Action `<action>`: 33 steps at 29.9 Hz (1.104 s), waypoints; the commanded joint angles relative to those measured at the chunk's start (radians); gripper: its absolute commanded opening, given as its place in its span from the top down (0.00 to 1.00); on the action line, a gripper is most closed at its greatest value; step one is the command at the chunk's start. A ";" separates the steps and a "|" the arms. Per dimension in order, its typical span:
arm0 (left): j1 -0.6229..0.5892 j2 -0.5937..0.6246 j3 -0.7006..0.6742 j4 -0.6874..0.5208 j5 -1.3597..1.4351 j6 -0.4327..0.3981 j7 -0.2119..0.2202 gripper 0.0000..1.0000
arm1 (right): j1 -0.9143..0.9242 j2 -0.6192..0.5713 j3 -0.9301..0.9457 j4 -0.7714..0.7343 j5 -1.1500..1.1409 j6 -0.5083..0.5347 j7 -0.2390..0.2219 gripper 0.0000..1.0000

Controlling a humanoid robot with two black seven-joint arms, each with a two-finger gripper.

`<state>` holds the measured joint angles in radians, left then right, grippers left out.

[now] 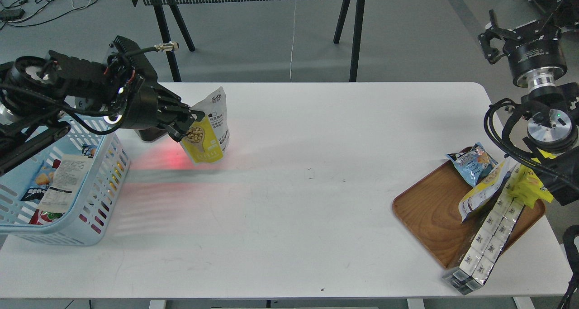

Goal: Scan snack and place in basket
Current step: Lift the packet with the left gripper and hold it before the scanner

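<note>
Two arms reach over the white table (316, 164). At nine o'clock the left gripper (192, 121) is clenched on the snack (209, 132), a yellow and white pouch held tilted just above the tabletop, its round picture of beige balls beside the fingertips. Red light glows on the table under and to the left of the pouch. Just left of it, near eight o'clock, sits the light-blue basket (97, 200) with packets and a paper slip inside. At four o'clock a brown wooden tray (429, 209) carries a light-blue packet (470, 162), a yellow packet (529, 187) and a strip of white pouches (486, 241). The right gripper (493, 44), up at two o'clock, hangs with its fingers spread and nothing between them.
</note>
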<state>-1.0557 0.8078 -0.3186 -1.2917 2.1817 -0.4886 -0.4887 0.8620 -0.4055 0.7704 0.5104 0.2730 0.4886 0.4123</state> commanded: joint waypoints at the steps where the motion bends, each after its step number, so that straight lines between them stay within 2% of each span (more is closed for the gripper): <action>1: 0.002 0.001 0.001 0.008 0.000 0.000 0.000 1.00 | 0.000 0.002 0.003 0.000 0.000 0.000 0.000 0.01; 15: -0.004 0.014 -0.007 0.005 0.000 0.000 0.000 1.00 | 0.002 0.002 0.001 -0.001 0.000 0.000 0.000 0.01; 33: -0.017 0.096 -0.013 0.002 0.000 0.000 0.000 1.00 | 0.003 0.017 0.007 -0.001 0.000 0.000 0.005 0.01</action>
<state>-1.0722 0.8968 -0.3314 -1.2901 2.1816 -0.4887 -0.4887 0.8635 -0.3882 0.7794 0.5092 0.2731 0.4888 0.4172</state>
